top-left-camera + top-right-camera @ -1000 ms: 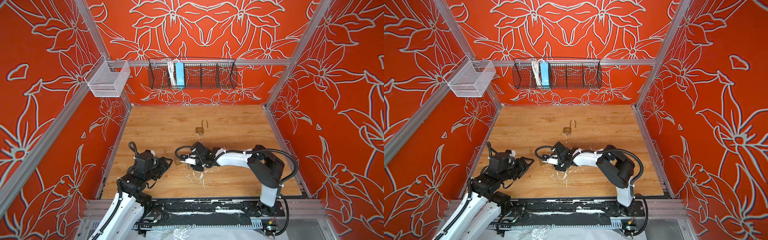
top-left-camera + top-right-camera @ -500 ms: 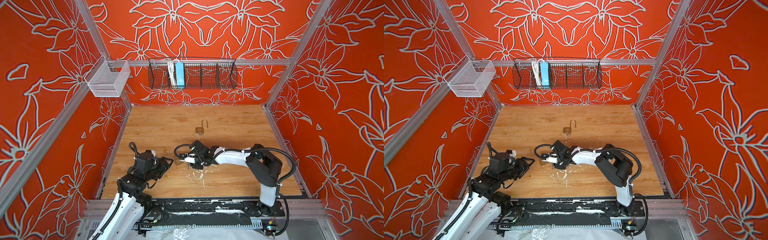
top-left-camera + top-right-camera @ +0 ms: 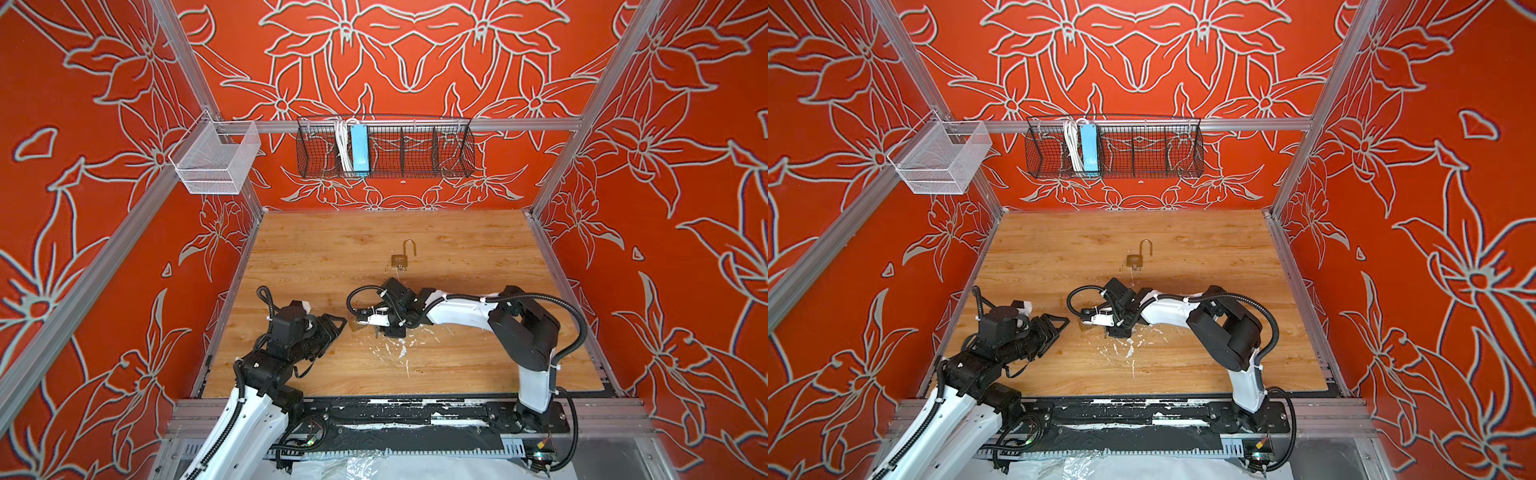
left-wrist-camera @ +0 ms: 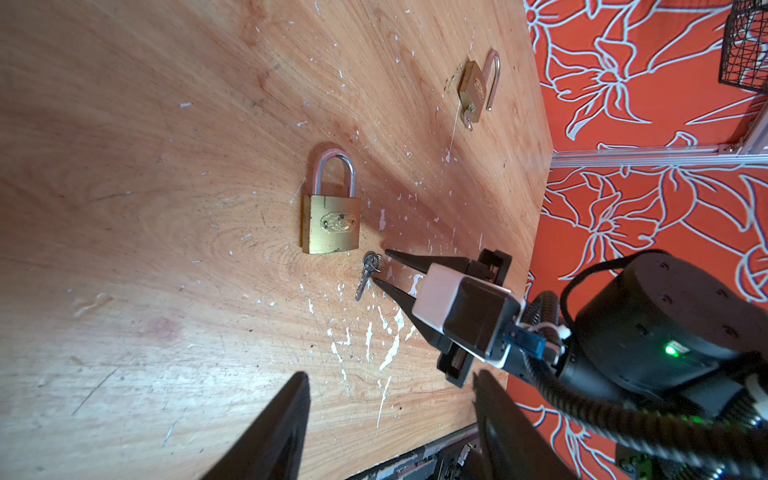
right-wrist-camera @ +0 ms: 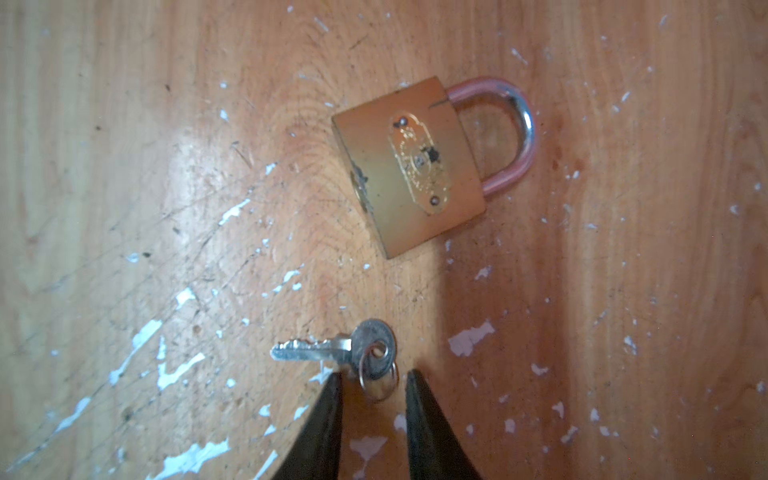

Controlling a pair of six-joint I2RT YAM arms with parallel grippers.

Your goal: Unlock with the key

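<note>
A shut brass padlock point(image 5: 409, 166) lies flat on the wooden table point(image 5: 124, 124); the left wrist view shows this padlock point(image 4: 331, 222) too. Beside its lower edge lies a small silver key point(image 5: 316, 348) with a split ring point(image 5: 378, 376). My right gripper point(image 5: 374, 376) is low over the table and open by a narrow gap. The ring lies between its fingertips point(image 5: 334, 384), untouched. The left wrist view shows this gripper point(image 4: 380, 266) beside the key point(image 4: 365, 276). My left gripper point(image 4: 388, 380) is open and empty, pointing at the right gripper point(image 3: 358, 322) from the left.
A second brass padlock point(image 3: 401, 259) lies farther back, its shackle swung open and a key in its keyhole. White paint flecks point(image 3: 399, 345) mark the table's front. A black wire basket point(image 3: 384, 147) and a white mesh basket point(image 3: 214, 160) hang on the walls.
The right gripper has edged a little to the left by the key. The left arm has not moved. Nothing was taken hold of.
</note>
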